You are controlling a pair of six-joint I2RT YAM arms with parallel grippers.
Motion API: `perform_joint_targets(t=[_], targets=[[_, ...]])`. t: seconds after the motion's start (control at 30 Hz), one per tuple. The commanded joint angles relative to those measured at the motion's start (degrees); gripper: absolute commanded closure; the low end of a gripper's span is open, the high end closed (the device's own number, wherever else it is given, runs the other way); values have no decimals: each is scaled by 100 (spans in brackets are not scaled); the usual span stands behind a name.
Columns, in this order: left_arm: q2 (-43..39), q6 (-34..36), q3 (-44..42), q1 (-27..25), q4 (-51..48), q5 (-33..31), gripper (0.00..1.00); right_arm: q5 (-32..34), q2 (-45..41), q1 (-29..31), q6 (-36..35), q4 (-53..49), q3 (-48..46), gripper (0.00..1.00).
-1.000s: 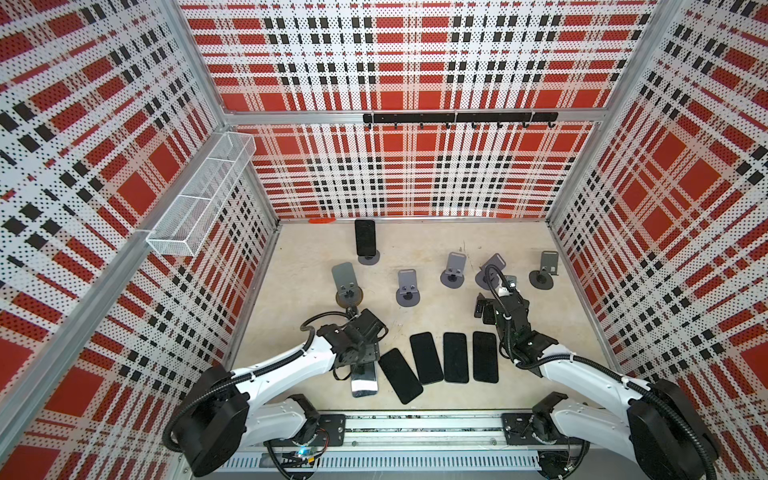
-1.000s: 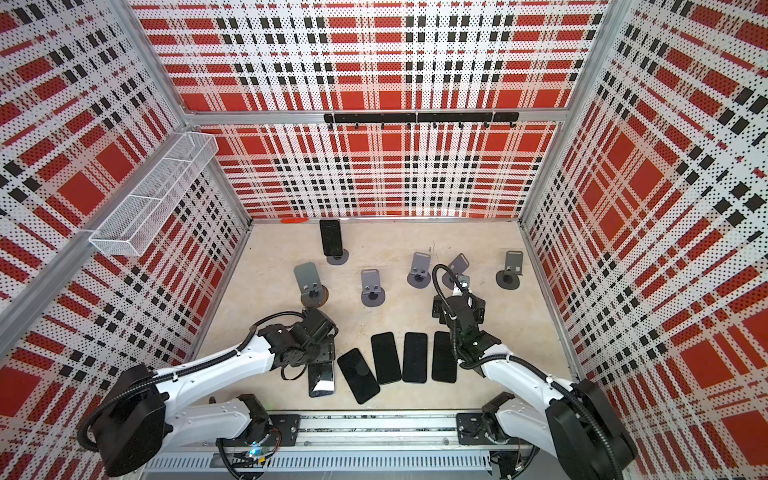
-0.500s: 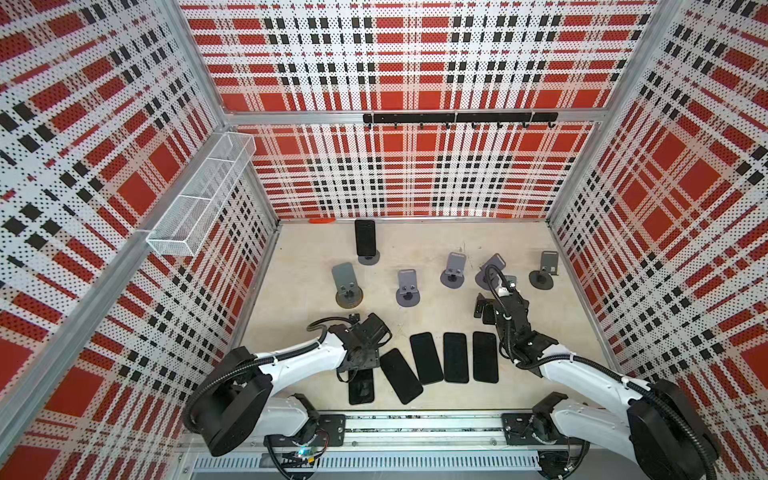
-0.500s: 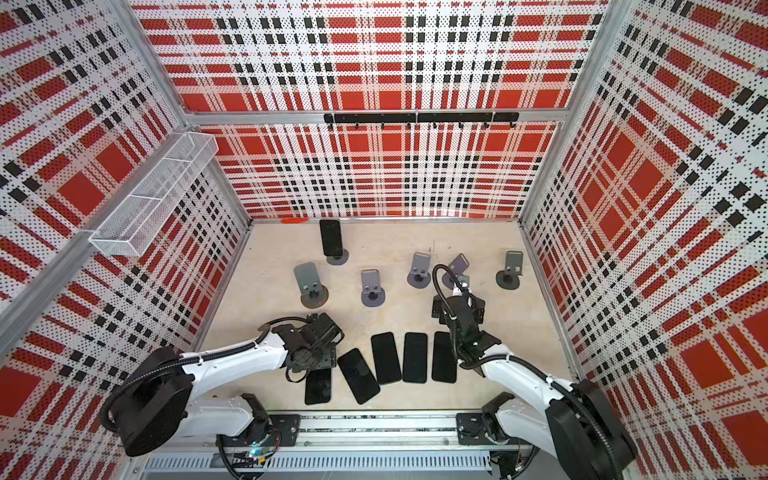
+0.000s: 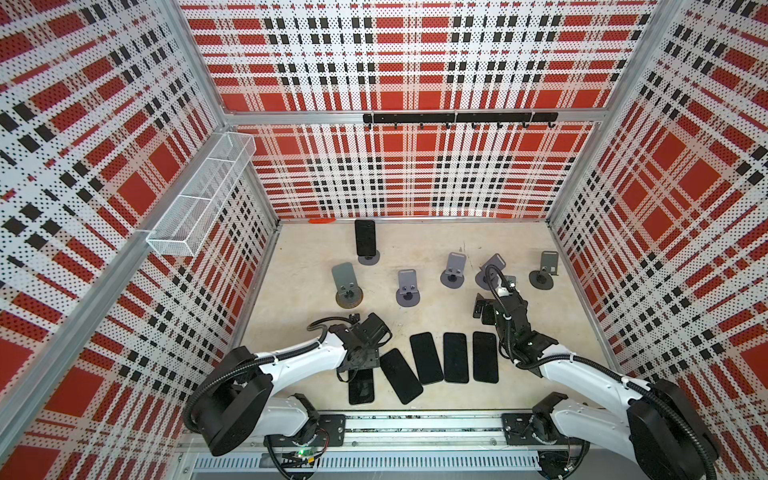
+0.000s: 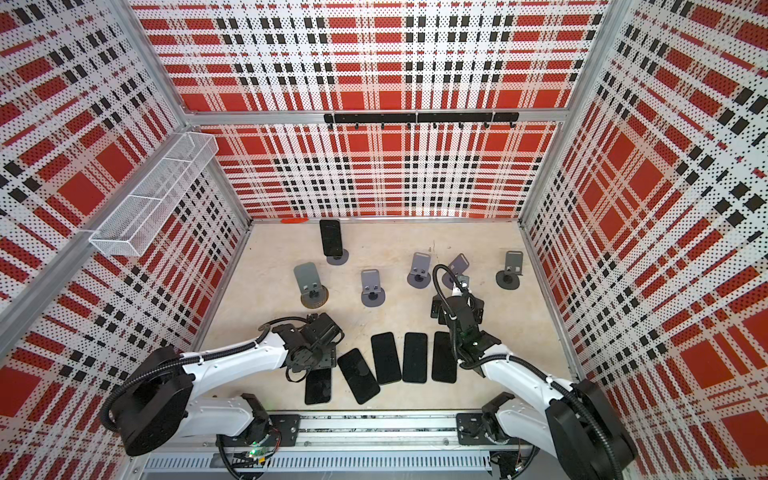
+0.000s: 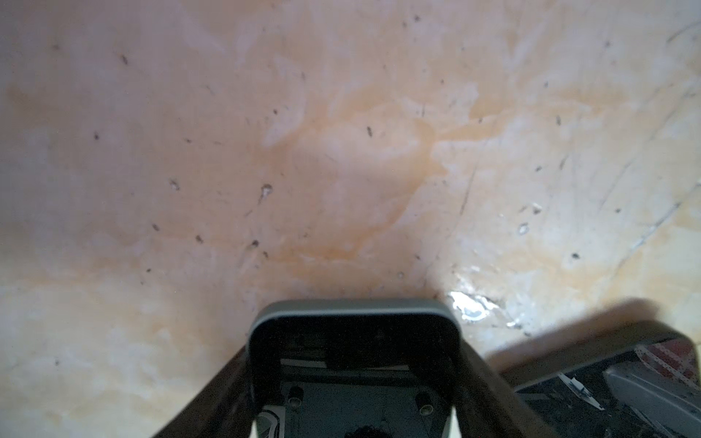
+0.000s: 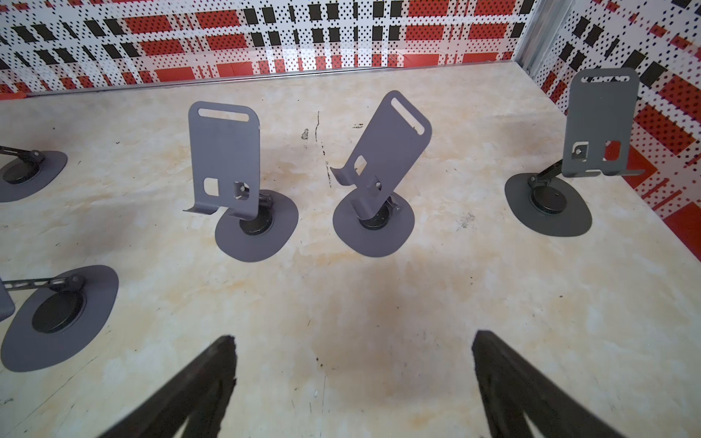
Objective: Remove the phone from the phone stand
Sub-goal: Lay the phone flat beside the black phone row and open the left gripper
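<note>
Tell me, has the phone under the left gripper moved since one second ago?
Yes. The phone moved toward the front rail; its near end now lines up with the slanted phone beside it.

a robot lab cell: plaid perforated walls [image 5: 415, 62], aluminium base rail [image 5: 419, 430].

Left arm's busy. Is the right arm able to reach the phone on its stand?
Probably, though far: the right gripper is open and empty, and a gap between empty stands leads to the phone.
</note>
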Motion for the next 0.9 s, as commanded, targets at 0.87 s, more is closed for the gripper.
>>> perform_joint_targets(t=[0.87], targets=[[-116, -31, -376, 274, 622, 601, 25, -6, 44, -29, 37, 70, 99, 0]])
